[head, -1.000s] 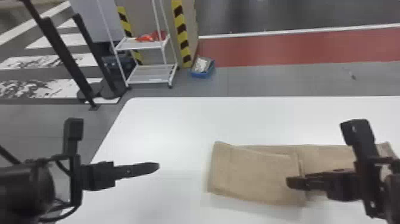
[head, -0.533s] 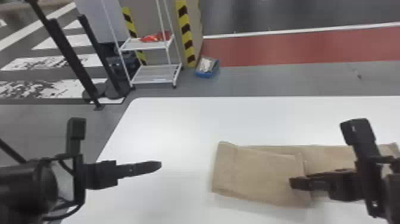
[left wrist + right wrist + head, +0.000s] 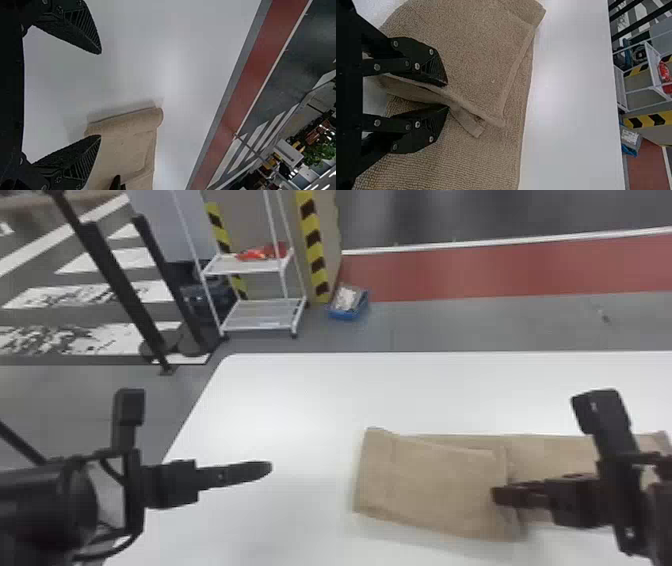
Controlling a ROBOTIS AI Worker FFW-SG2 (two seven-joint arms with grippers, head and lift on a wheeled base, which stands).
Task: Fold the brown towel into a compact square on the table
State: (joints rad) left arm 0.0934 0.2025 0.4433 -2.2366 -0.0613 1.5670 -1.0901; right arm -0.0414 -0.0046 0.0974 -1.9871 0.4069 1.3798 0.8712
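Towel (image 3: 550,450): here on the bench (image 3: 280,405), its long axis running left to right, the flap (image 3: 440,485) lying over its left end.
Right jaws (image 3: 447,95): right on it, pinching the flap's loose edge partway along the towel, by the look of it.
Left jaws (image 3: 100,95): spread wide, nothing between them, out over bare bench, well apart from the folded end; the towel lies to their right.
Nearer pair: the right, no contest.
Coming move: surely settle that edge flat, let go, then go rightward along the long axis for the single-layer end and bring it left.
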